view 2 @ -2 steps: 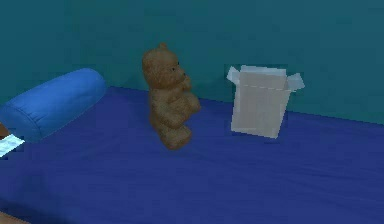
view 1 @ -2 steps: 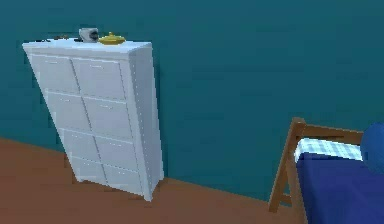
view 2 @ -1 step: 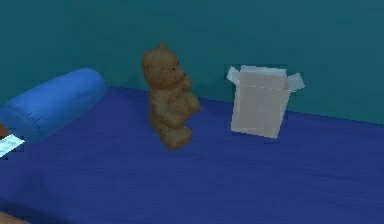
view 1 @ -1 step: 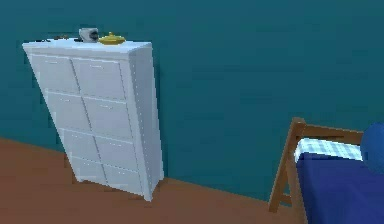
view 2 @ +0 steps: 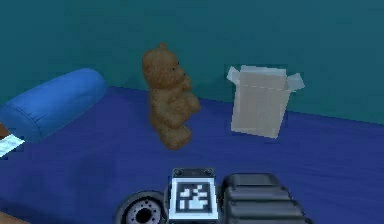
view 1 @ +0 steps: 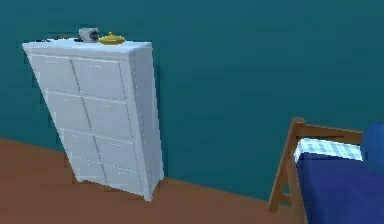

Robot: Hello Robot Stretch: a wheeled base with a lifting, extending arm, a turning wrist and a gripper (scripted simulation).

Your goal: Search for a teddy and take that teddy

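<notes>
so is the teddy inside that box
No, the brown teddy sits upright on the blue bed, apart from the open box on its right.

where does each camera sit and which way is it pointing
forward view: on the robot, looking ahead and somewhat down at a white dresser against the teal wall; no robot body in frame.
arm side view: on the robot's body, looking out sideways across the bed at a brown teddy and a white box; the arm's dark end and its white marked square sit at the bottom edge.
shared: the bed, whose corner lies at the forward view's right edge.
</notes>
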